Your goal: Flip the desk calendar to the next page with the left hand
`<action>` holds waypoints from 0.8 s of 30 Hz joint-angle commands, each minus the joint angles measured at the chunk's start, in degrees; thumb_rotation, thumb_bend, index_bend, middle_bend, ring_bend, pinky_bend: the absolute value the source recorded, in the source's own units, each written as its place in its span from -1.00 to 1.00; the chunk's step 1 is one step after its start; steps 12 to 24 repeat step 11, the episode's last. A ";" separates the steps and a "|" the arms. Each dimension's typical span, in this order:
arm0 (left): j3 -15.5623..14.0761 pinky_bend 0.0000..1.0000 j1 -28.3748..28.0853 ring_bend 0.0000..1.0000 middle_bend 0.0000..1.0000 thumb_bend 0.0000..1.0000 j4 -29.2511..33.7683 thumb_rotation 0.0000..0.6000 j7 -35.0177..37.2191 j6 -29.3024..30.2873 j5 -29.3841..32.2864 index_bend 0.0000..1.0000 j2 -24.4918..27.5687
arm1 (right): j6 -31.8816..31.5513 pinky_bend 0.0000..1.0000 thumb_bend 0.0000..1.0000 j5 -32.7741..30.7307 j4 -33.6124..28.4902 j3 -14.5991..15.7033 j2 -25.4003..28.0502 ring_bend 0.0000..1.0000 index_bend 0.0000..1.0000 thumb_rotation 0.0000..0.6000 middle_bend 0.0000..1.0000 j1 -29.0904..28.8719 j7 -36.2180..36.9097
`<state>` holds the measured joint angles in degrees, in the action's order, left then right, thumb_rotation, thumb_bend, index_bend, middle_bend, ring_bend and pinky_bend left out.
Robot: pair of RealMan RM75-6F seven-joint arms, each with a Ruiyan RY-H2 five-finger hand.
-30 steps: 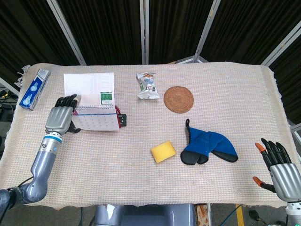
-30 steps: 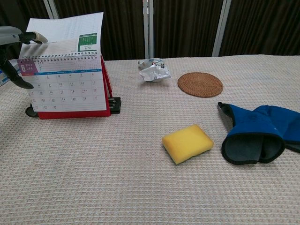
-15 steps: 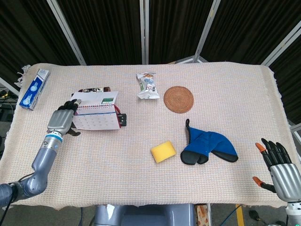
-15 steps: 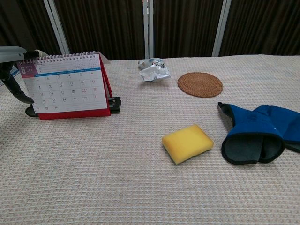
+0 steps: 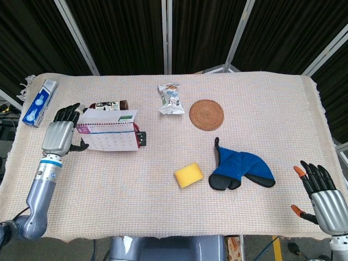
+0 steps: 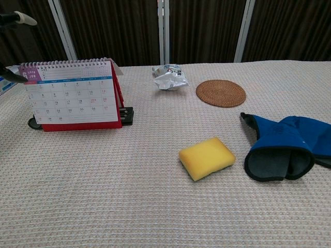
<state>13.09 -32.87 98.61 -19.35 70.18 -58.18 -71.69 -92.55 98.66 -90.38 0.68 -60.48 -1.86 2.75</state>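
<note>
The calendar stands on the bench at its left part, its June grid page facing the robot. A second ago one leaf stood upright above the spiral with the left hand pressed against the calendar's left edge; half a second ago that leaf had dropped toward the back. Now it lies folded over behind the calendar, and only its top strip shows in the head view.

The left hand has drawn away to the calendar's left. It sits just beside the edge, fingers spread and holding nothing; whether the thumb tip still brushes the page corner cannot be told. In the chest view only two fingertips show at the frame's left border.

The right hand, well to the calendar's right at the bench's near corner, is unchanged, fingers apart and empty.

The sponge, mitt, coaster and wrapper, all right of the calendar, have not moved.
</note>
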 commanded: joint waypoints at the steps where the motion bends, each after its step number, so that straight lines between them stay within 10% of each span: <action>1: -4.10 -0.99 5.25 -1.00 -1.00 -0.90 3.17 1.00 1.91 7.00 -7.46 -1.00 1.65 | -0.12 -1.00 -0.93 0.15 -0.08 -0.01 -0.04 -1.00 -1.00 1.00 -1.00 0.01 -0.26; 11: -16.13 -1.00 17.38 -1.00 -1.00 -0.90 6.06 1.00 -1.70 19.90 -20.48 -1.00 2.05 | -0.87 -1.00 -0.93 0.38 -0.74 -0.30 -0.05 -1.00 -1.00 1.00 -1.00 0.17 -1.33; 24: -16.13 -1.00 17.38 -1.00 -1.00 -0.90 6.06 1.00 -1.70 19.90 -20.48 -1.00 2.05 | -0.87 -1.00 -0.93 0.38 -0.74 -0.30 -0.05 -1.00 -1.00 1.00 -1.00 0.17 -1.33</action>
